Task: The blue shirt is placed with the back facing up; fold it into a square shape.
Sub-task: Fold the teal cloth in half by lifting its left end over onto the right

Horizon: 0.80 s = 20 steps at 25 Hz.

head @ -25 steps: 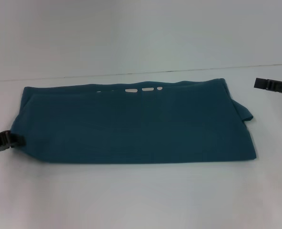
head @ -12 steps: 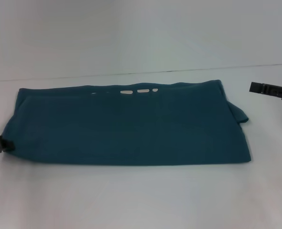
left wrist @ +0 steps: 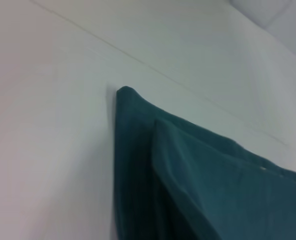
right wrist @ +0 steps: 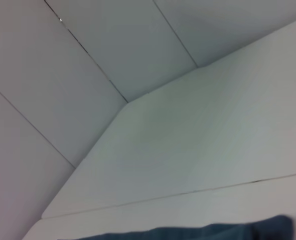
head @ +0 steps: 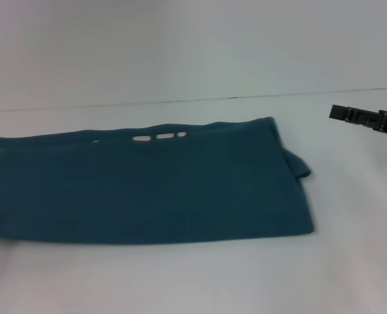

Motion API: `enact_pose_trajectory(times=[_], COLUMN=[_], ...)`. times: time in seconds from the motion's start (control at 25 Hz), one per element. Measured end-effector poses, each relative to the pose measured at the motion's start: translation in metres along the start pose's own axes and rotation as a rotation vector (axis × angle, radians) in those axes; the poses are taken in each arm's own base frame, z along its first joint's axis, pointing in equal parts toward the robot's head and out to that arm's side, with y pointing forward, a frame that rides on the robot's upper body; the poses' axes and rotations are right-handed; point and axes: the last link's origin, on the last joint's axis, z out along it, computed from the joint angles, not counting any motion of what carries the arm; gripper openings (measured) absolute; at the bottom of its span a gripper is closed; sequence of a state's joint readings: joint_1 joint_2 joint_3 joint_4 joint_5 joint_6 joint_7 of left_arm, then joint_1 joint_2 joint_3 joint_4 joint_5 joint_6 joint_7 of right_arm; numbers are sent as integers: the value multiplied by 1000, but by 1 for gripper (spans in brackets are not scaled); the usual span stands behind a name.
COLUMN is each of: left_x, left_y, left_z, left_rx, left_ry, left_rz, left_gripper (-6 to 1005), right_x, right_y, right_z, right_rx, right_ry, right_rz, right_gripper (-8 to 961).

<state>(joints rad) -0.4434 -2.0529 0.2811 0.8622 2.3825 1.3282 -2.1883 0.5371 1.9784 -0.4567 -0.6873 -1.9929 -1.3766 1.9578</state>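
Blue shirt (head: 141, 186) folded into long flat band on white table (head: 193, 275), running off head view's left edge; small pale print (head: 159, 137) at far edge, sleeve poking out at right end. Right gripper (head: 340, 113) hovering well right of shirt, finger state unreadable. Left gripper out of view.

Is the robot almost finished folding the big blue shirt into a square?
About halfway. The dark teal-blue soft T-shirt already lies folded into a long band on the white table, a sleeve tip poking out on the right. The right gripper hovers beside it, touching nothing; the left gripper is out of sight. Folding the band's ends over remains.
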Motion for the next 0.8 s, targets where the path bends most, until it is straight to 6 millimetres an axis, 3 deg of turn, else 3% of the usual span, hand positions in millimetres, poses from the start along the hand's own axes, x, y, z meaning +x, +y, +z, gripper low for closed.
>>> enact_pose_trajectory(times=[0.32, 0.6, 0.8], left_x=[9, 21, 23], left_y=[-19, -29, -25], left_z=[-33, -47, -46], left_rx=[49, 108, 86], left_ry=[38, 48, 44], left_rz=[21, 51, 53], left_gripper=[16, 19, 21], right_x=[0, -2, -1], right_y=[1, 7, 9], right_z=[18, 30, 34], right_rx=[14, 2, 4], right_ry=[5, 12, 15], right_rz=[6, 0, -3], right_gripper=[740, 739, 739])
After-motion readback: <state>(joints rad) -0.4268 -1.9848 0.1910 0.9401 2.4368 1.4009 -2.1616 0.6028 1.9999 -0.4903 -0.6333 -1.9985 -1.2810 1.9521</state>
